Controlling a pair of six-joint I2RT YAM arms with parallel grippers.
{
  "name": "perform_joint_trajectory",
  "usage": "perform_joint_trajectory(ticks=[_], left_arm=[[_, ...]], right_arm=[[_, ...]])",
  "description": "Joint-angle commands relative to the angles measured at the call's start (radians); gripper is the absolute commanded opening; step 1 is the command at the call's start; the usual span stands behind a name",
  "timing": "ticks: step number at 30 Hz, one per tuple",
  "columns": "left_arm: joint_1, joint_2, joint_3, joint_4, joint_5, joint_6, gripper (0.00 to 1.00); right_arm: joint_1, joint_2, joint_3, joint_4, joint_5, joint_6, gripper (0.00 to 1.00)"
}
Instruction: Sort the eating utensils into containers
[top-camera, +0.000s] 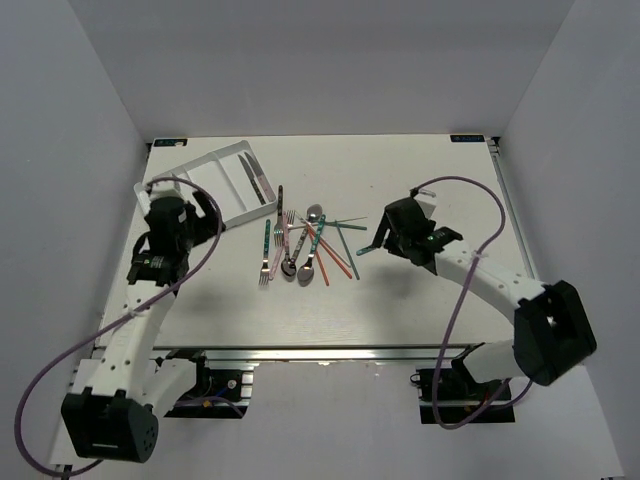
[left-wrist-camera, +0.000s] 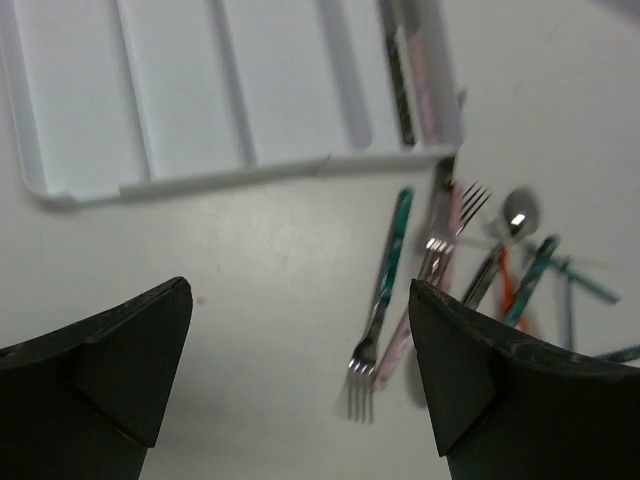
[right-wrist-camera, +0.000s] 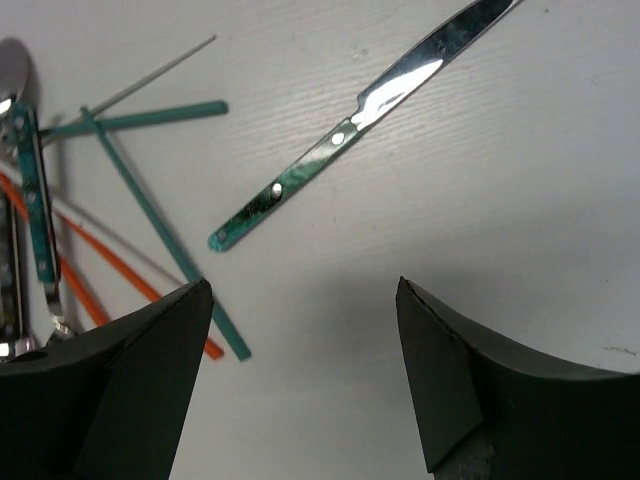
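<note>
The white cutlery tray (top-camera: 205, 178) lies at the back left and holds a black-handled knife (left-wrist-camera: 402, 85) and a pink-handled knife (left-wrist-camera: 432, 75) in its right compartment (top-camera: 252, 178). A pile of forks, spoons and chopsticks (top-camera: 302, 245) lies mid-table, with a teal-handled fork (left-wrist-camera: 388, 268) at its left side. My left gripper (top-camera: 210, 215) is open and empty by the tray's near edge; in its wrist view (left-wrist-camera: 300, 335) the table shows between the jaws. My right gripper (top-camera: 381, 238) is open and empty (right-wrist-camera: 305, 300), just near of a teal-handled knife (right-wrist-camera: 360, 112) (top-camera: 368, 249).
Teal chopsticks (right-wrist-camera: 150, 195) and an orange chopstick (right-wrist-camera: 115, 272) lie left of the right gripper. A spoon (left-wrist-camera: 518, 214) and a pink-handled fork (left-wrist-camera: 440, 255) lie in the pile. Grey walls enclose the table on three sides.
</note>
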Motion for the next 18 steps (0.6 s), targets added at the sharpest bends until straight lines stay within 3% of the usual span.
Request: perform_joint_trajectory(ticks=[1, 4, 5, 12, 15, 18], left_arm=[[0.000, 0.007, -0.100, -0.056, 0.062, 0.032, 0.98], [-0.006, -0.034, -0.120, -0.044, 0.101, 0.034, 0.98], [-0.006, -0.044, -0.122, -0.040, 0.104, 0.038, 0.98], [-0.009, -0.036, -0.120, -0.040, 0.147, 0.049, 0.98], [-0.009, -0.036, -0.120, -0.036, 0.161, 0.052, 0.98], [-0.009, -0.036, -0.119, -0.038, 0.159, 0.054, 0.98]], right_arm=[[-0.005, 0.125, 0.137, -0.057, 0.176, 0.141, 0.78], [-0.005, 0.268, 0.214, -0.083, 0.167, 0.152, 0.66], [-0.005, 0.305, 0.239, -0.092, 0.156, 0.158, 0.54], [-0.005, 0.585, 0.425, -0.256, 0.141, 0.249, 0.52], [-0.002, 0.623, 0.408, -0.249, 0.116, 0.278, 0.52], [-0.005, 0.625, 0.365, -0.204, 0.086, 0.316, 0.45]])
